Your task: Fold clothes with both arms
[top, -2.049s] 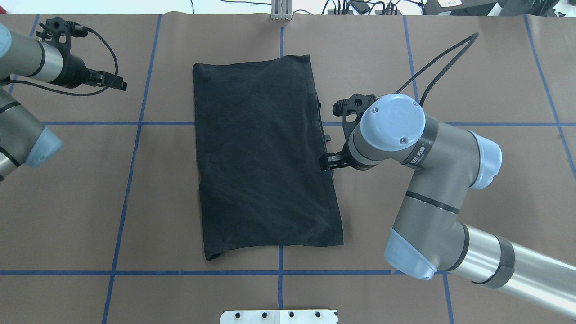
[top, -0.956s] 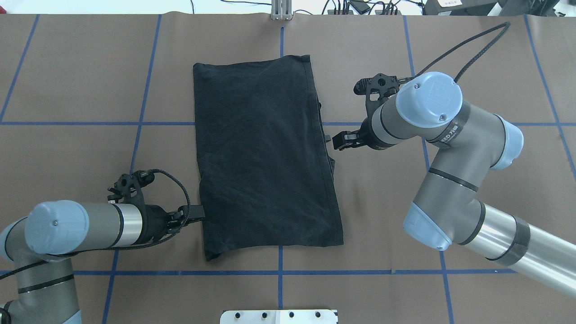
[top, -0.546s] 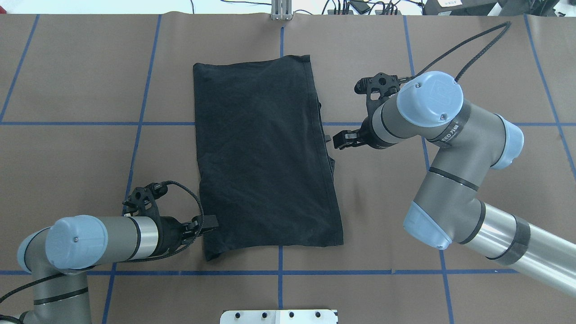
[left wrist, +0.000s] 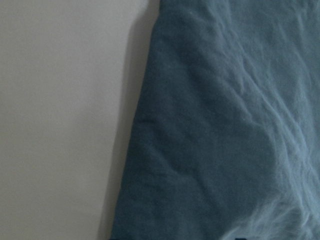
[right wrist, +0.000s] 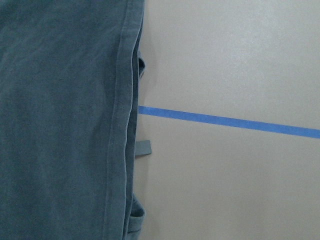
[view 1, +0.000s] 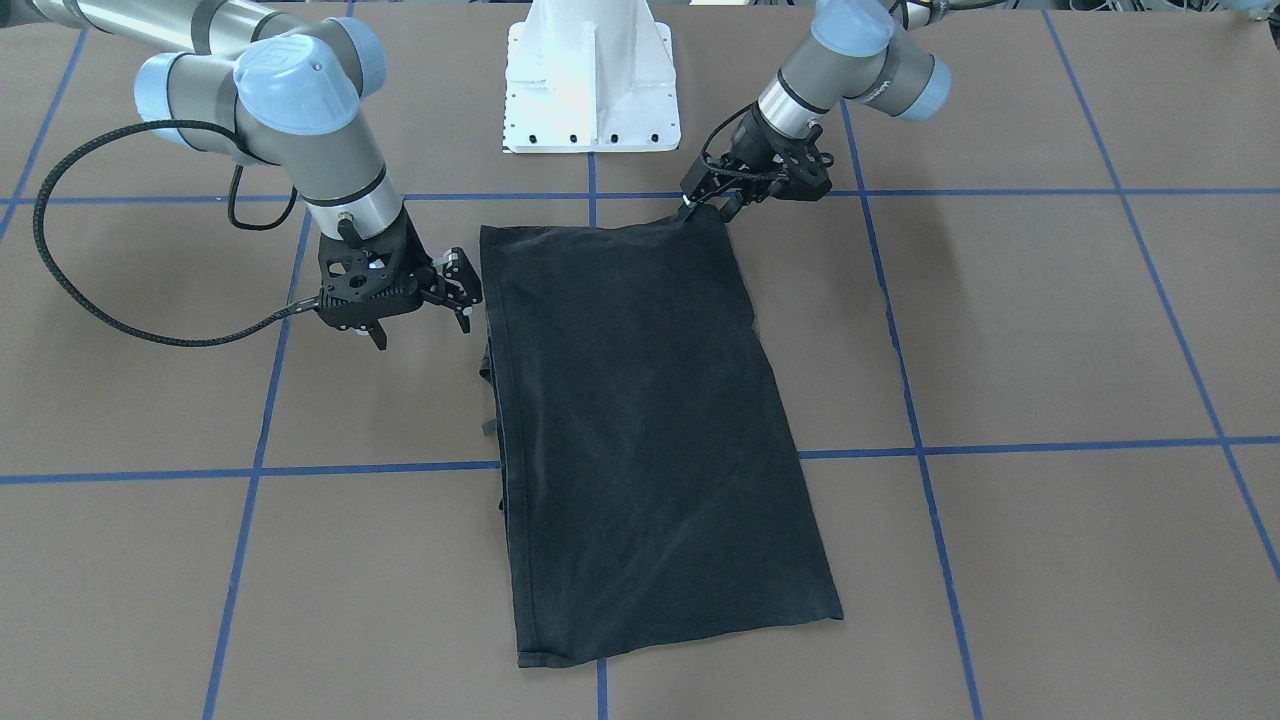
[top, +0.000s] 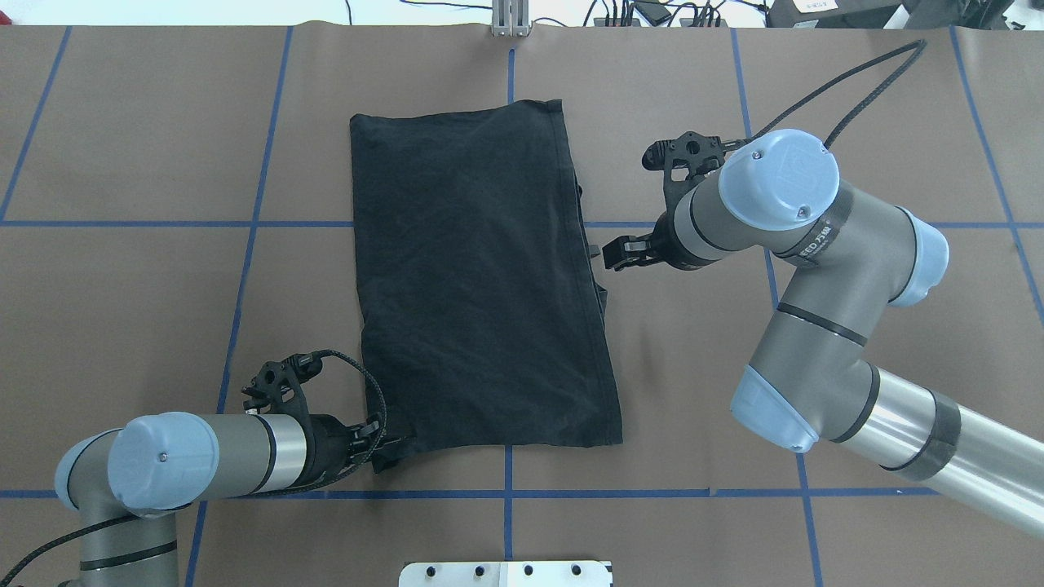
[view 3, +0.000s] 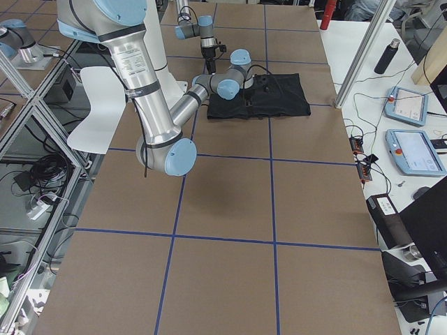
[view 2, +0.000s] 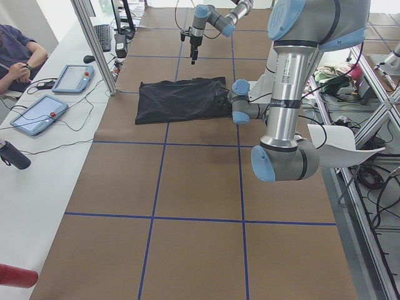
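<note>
Left tool (top: 402, 446) nearer T-shirt (top: 481, 277), grip unclear

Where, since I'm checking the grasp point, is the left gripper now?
Overhead view, lower left: the left gripper is at the black T-shirt's near left corner, just above the blue tape line.

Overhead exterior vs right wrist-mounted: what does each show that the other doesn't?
Only overhead exterior: the whole folded black T-shirt, the left claw at its corner nearest the robot's left, and the right claw just off its right edge.
Only right wrist-mounted: close detail of that edge, with the stitched hem and lower layers poking out. No claw is in frame.
Both: the shirt's right edge, the small grey tab beside it, and the blue tape line on the brown table cover.
</note>
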`<state>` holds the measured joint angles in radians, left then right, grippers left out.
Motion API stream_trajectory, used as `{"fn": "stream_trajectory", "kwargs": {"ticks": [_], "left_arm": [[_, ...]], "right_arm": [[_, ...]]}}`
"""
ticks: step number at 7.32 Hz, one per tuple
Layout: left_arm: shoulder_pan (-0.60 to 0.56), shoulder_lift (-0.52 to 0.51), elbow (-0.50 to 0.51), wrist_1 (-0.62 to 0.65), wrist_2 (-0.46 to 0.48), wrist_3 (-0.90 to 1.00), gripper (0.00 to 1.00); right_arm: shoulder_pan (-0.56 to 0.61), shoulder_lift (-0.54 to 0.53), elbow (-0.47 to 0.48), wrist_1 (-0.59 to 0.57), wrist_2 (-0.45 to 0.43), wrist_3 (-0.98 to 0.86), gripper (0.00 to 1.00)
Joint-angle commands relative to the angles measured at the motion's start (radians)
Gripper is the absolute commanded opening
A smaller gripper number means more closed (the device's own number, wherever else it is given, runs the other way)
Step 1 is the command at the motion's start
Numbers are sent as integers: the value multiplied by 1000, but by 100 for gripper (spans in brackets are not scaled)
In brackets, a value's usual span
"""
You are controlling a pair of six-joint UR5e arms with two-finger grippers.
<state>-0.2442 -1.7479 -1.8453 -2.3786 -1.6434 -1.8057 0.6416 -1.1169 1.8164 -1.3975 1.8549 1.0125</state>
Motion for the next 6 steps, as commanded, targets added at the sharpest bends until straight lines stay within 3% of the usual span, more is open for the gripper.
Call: {"fn": "stream_trajectory", "kwargs": {"ticks": [1,2,3,5,6], "left_arm": [[0,1,6,5,-1,3,82],[0,-2,6,18,-1,3,82],[0,-2,6,18,-1,2,71],[0,-2,6,19,-3,3,37],[0,-2,6,19,-3,3,28]], "right_arm": [[0,2,3,0,1,3,100],[0,2,3,0,1,5,100],[0,2,3,0,1,5,100],[0,2,4,0,1,5,100],[0,2,4,0,1,5,100]]}}
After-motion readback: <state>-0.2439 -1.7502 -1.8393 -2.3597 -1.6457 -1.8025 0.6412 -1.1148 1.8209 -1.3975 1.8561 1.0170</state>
